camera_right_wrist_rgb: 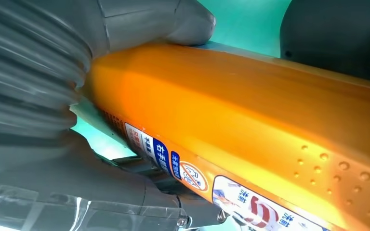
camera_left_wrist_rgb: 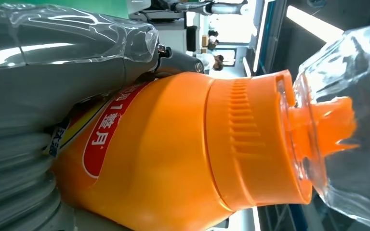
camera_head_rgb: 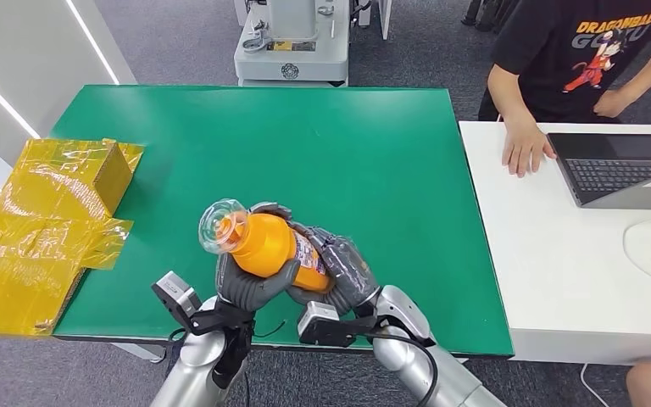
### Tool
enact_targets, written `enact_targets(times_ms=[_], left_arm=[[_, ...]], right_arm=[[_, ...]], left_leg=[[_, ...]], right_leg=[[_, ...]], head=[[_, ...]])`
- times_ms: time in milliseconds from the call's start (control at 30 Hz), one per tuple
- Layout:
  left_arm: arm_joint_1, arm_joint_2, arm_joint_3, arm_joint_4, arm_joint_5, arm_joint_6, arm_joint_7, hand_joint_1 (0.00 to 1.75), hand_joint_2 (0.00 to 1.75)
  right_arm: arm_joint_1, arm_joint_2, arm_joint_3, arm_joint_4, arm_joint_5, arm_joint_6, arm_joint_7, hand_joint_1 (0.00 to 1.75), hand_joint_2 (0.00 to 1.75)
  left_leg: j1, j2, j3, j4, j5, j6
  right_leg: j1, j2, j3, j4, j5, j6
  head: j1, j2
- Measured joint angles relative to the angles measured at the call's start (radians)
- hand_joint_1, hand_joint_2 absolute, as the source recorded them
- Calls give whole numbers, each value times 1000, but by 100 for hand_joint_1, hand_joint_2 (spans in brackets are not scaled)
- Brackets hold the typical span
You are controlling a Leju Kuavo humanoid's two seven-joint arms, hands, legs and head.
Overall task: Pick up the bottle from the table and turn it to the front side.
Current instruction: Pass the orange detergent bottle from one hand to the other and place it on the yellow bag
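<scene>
An orange bottle [camera_head_rgb: 273,246] with a clear cap hangs tilted above the near edge of the green table [camera_head_rgb: 322,153], cap toward the left. My left hand [camera_head_rgb: 253,284] grips its upper body from below. My right hand [camera_head_rgb: 343,271] wraps the lower body. In the left wrist view the orange bottle [camera_left_wrist_rgb: 173,154] and its clear cap [camera_left_wrist_rgb: 351,125] sit right in front of the left hand [camera_left_wrist_rgb: 38,96]. From the right wrist, the bottle [camera_right_wrist_rgb: 250,120] shows a printed label strip, with the right hand [camera_right_wrist_rgb: 33,86] closed around it.
Crumpled yellow plastic wrap over a box [camera_head_rgb: 42,220] lies at the table's left edge. A white desk [camera_head_rgb: 559,254] with a laptop [camera_head_rgb: 623,165] stands to the right, where a person [camera_head_rgb: 576,59] rests a hand. A grey machine [camera_head_rgb: 292,42] stands beyond the table.
</scene>
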Motion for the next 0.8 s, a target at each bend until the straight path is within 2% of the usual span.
enact_targets(times_ms=[300, 333, 433, 467, 800], left_arm=[[6, -2, 7, 0, 7, 6, -28, 175, 175], [6, -2, 8, 0, 7, 6, -29, 175, 175], [7, -2, 11, 0, 7, 6, -30, 175, 175], [7, -2, 11, 0, 8, 6, -30, 175, 175], [6, -2, 11, 0, 4, 12, -33, 175, 175]], right_arm=[[-2, 13, 9, 23, -13, -3, -15, 175, 175], [-3, 14, 10, 25, -13, -3, -15, 164, 175], [-6, 16, 12, 30, -13, -6, -15, 34, 175], [-7, 17, 14, 33, -13, -10, -15, 1, 175], [9, 17, 19, 45, -34, -75, -6, 0, 175]], left_leg=[[0, 0, 0, 0, 0, 0], [0, 0, 0, 0, 0, 0], [0, 0, 0, 0, 0, 0], [0, 0, 0, 0, 0, 0], [0, 0, 0, 0, 0, 0]], right_leg=[[0, 0, 0, 0, 0, 0], [0, 0, 0, 0, 0, 0], [0, 0, 0, 0, 0, 0], [0, 0, 0, 0, 0, 0], [0, 0, 0, 0, 0, 0]], head=[[0, 0], [0, 0], [0, 0], [0, 0], [0, 0]])
